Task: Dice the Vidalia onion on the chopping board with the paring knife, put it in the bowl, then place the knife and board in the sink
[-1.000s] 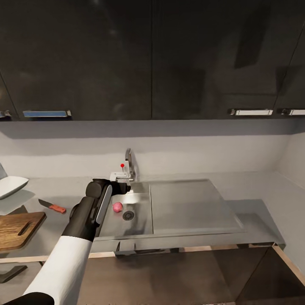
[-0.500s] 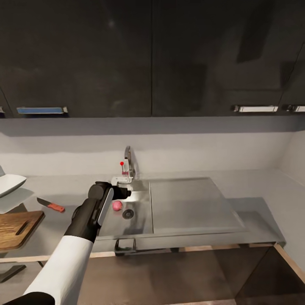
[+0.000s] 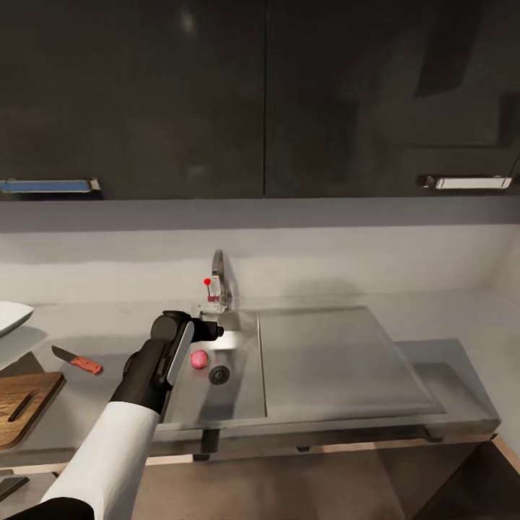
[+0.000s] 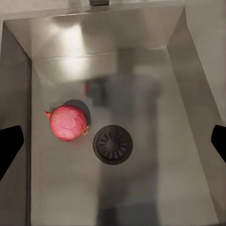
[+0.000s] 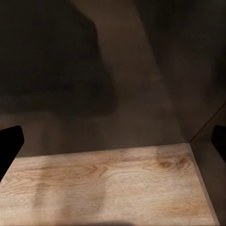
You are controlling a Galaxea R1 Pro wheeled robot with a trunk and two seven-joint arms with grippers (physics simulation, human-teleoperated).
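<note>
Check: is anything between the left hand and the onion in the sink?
No. In the left wrist view, only bare sink floor separates the open left hand from the onion.

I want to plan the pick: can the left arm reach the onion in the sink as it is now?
Probably yes. The left gripper hangs open above the sink, and the onion lies uncovered beside the drain, with nothing between them.

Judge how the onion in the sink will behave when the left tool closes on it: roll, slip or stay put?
The onion is round and lies loose on the smooth steel sink floor beside the drain, so a nudge would probably roll it. Its papery skin may slip. The left tool looks open wide enough.
</note>
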